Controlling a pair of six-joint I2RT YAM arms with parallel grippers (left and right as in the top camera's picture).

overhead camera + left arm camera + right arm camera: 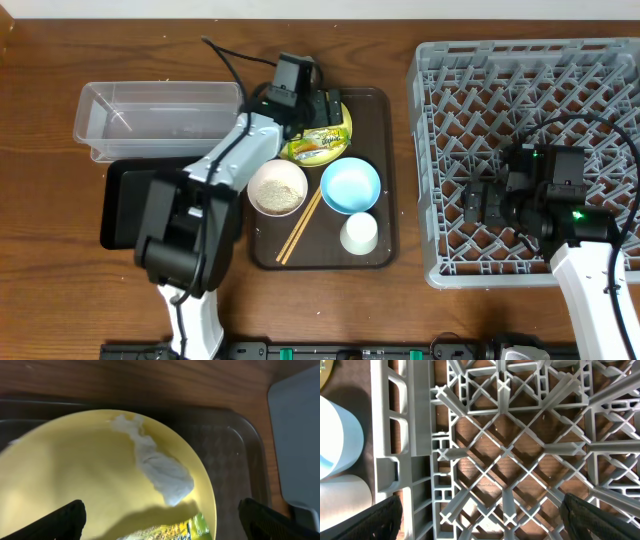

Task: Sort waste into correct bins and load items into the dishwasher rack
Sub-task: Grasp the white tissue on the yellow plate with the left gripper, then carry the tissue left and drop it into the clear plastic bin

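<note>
Found left claw (324, 108) spread wide and gripping nothing, poised over the far part of the yellow plate (345, 124). Saw the snack wrapper (316, 146) lying on that plate, just nearer the robot than the claw.

From overhead, noted well nearer than this claw: pinkish bowl (277, 187) holding crumbs (279, 192), blue bowl (350, 185), white cup (359, 233) and chopsticks (300, 228), all on the brown tray (386, 150). Located the clear tub (160, 115) and black tray (122, 200) to the claw's left, off the brown tray.

Could not make out from overhead a crumpled white tissue on the plate. Picked it up only in the left wrist view, below the claw between its two fingertips (65, 520), with the wrapper's edge just beside it.

Found right claw (478, 205) likewise wide apart and empty, hanging above the left part of the grey rack (500, 90). Confirmed only through the right wrist view: bare table (470, 427) wood under the grid below the claw. Saw there also the blue bowl and cup beyond the rack wall, to the claw's left.
</note>
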